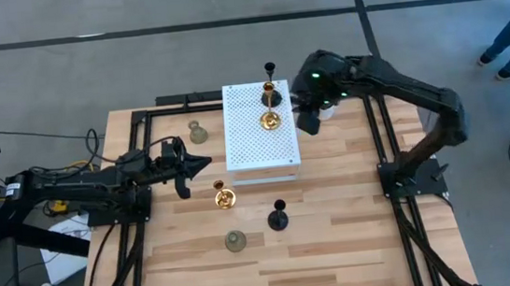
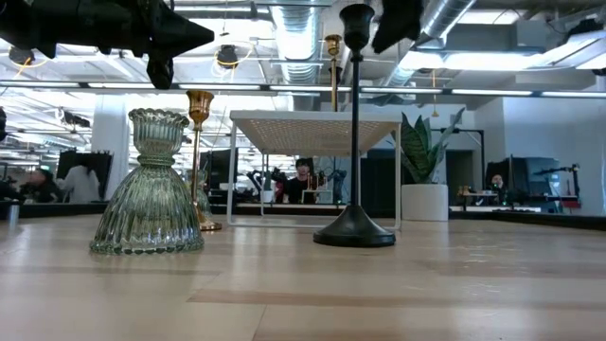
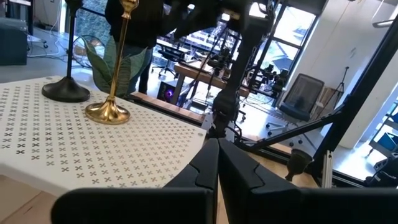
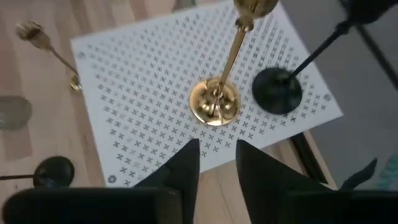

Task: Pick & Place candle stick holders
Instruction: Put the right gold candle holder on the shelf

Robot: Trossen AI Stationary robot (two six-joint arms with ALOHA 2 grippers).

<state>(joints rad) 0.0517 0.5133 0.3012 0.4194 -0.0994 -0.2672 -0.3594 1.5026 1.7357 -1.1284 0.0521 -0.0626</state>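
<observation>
The white perforated stand [image 1: 260, 128] carries one gold holder [image 1: 271, 120] and one black holder [image 1: 272, 94] near its far right corner, both upright. On the tabletop [image 1: 339, 238] remain a second gold holder [image 1: 225, 198], a second black holder [image 1: 278, 220], and two grey-green holders [image 1: 235, 242] [image 1: 198, 132].

The right gripper [image 4: 217, 162] hovers above the stand's right edge, just beside the placed gold holder; its fingers are closing and hold nothing. The left gripper [image 3: 217, 171] sits left of the stand, above the tabletop, fingers pressed together and empty.

Judgement: a placement appears complete and the next pick is due. The right arm should lift clear vertically so as not to clip the slim gold stem. For the tall holders, grasp the stem low and keep it plumb; their narrow stems tip readily.
</observation>
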